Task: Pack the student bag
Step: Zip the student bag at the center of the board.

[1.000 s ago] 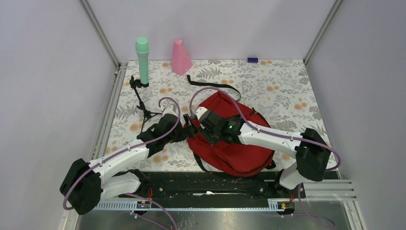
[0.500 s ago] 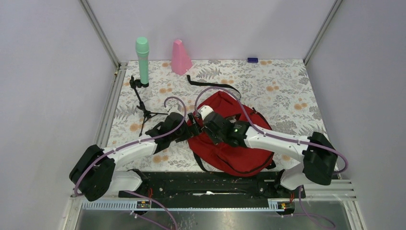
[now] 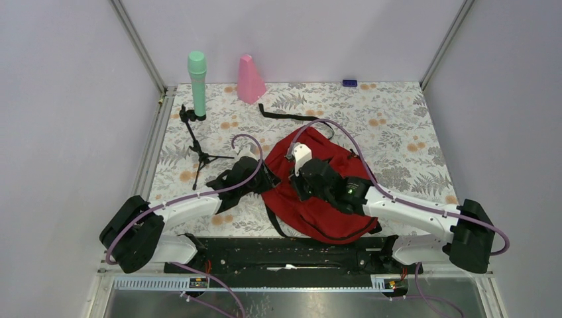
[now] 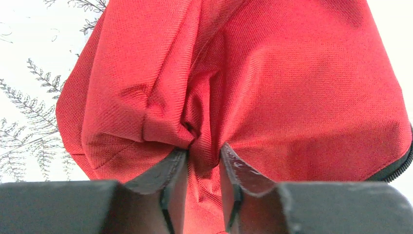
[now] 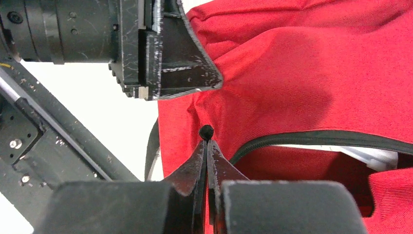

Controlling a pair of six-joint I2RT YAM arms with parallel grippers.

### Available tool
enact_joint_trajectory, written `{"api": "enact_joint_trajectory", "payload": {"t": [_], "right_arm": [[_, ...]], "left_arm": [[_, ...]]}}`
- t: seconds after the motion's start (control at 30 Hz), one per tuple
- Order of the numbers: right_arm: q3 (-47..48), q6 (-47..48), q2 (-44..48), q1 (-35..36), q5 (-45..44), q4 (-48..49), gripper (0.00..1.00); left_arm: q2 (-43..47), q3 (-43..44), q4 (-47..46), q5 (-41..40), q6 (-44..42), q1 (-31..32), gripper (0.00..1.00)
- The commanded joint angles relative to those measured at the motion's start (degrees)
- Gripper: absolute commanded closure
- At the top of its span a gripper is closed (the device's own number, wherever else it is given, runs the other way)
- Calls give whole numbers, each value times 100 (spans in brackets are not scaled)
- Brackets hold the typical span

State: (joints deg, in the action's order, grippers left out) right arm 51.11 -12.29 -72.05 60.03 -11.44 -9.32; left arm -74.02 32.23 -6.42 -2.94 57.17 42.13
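Observation:
The student bag [image 3: 331, 213], a red backpack, lies in the middle of the flowered table. My left gripper [image 3: 268, 177] is at its left edge, and the left wrist view shows this gripper [image 4: 203, 156] shut on a bunched fold of the bag's red fabric [image 4: 292, 87]. My right gripper [image 3: 293, 177] reaches over the bag from the right. In the right wrist view it [image 5: 207, 144] is shut on the black zipper pull, whose knot [image 5: 206, 131] pokes out past the tips. The black zipper [image 5: 316, 138] gapes beside it, with something white [image 5: 377, 157] showing inside.
A green cylinder [image 3: 197, 83] and a pink cone [image 3: 250, 78] stand at the back left. A small black tripod [image 3: 196, 142] is left of the bag. A black strap [image 3: 291, 116] trails behind it, and a small blue item [image 3: 349, 83] lies by the back wall.
The left gripper has closed on the bag's fabric at its left edge. The right gripper has shut on the zipper pull, and the right arm has swung to the right and nearer.

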Motion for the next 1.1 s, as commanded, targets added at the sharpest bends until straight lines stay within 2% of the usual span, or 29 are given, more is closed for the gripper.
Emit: {"api": "enact_joint_trajectory", "payload": {"t": [0.0,0.13,0.27,0.4,0.5,0.53,0.6,0.63,0.67,0.8,0.93,1.07], "right_arm": [[-108,89,383,55,-412,585,100],[-180,150,624,53,-1156,561,100],[-5,227,650,53,-1940,271,100],[190,387,691,53,-2254,252,100],[323,562,702,44,-2426,264,100],[361,633,718,44,-2343,267,100],[382,679,807,44,-2038,312,100],[374,657,853,44,-1860,327,100],[373,624,894,44,-1689,328,100],[395,364,926,44,-1290,149,100],[328,92,1014,44,-1001,207,100],[357,-155,1055,44,-841,284,100]], "left_arm": [[1,-121,-256,70,62,97,83],[128,-185,-135,-57,23,102,100],[155,-195,40,-141,-106,101,100],[134,-223,54,-217,-394,110,100],[224,-219,5,-270,-925,167,100],[316,-205,5,-317,-1133,208,89],[658,-155,21,-477,-1693,398,48],[851,-125,56,-676,-1857,539,35],[1037,-99,87,-904,-2130,711,27],[1669,-193,-132,-1818,-2843,1333,18],[1917,-496,-966,-1792,-3515,1907,17],[1539,-285,-1291,-1758,-3916,2350,16]]}}
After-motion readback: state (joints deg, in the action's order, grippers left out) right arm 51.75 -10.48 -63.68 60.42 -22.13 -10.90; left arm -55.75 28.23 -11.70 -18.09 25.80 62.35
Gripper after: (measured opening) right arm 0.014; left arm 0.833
